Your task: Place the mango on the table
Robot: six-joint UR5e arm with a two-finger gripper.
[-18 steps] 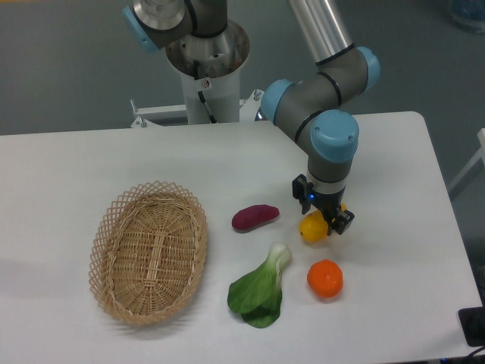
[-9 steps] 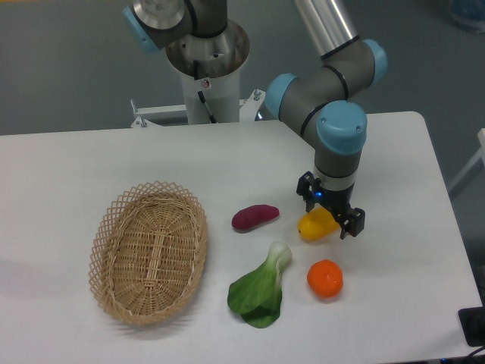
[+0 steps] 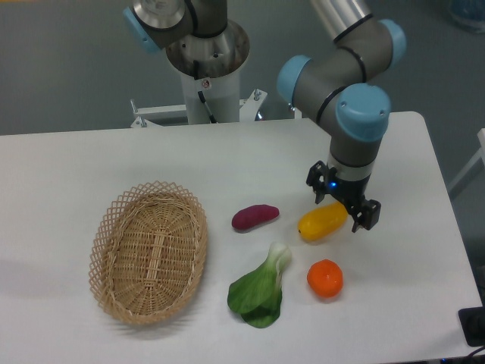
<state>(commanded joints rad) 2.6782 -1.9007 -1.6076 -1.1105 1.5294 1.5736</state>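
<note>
Yellow mango [image 3: 322,223] on the table [image 3: 114,159] (just left of jaws)

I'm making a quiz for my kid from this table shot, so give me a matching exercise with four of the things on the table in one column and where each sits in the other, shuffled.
Things
1. mango
2. tangerine
3. basket
4. sweet potato

Places
A. far left of the table, away from the other items
B. toward the front edge, on the right of the leafy green
C. right beside the gripper
D. in the middle, between the basket and the mango

Pairs: 1-C, 2-B, 3-A, 4-D
</note>
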